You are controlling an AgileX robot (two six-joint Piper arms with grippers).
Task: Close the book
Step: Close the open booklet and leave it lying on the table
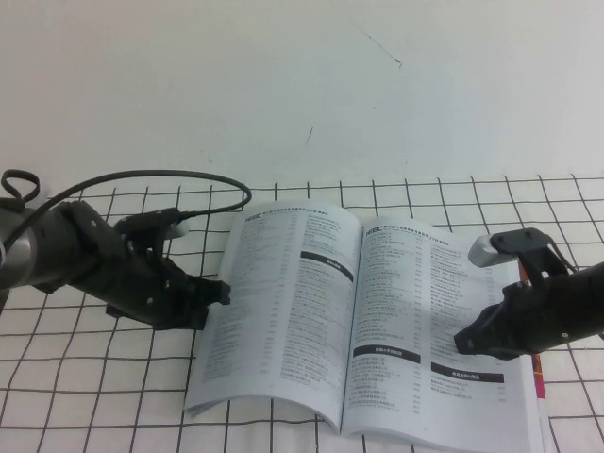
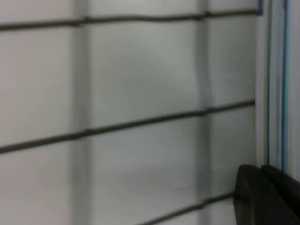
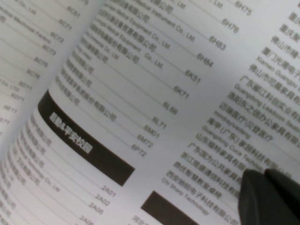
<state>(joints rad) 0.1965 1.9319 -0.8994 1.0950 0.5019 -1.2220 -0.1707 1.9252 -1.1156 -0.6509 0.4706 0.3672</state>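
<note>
An open book (image 1: 311, 311) is seen lying flat on the gridded table (image 1: 75, 396). The left gripper (image 1: 223, 293) is positioned at its left edge and the right gripper (image 1: 462, 342) over its right page. Both pairs of fingers are drawn together, with nothing gripped.

A white table (image 1: 85, 396) with a black grid carries one open book (image 1: 293, 321).
</note>
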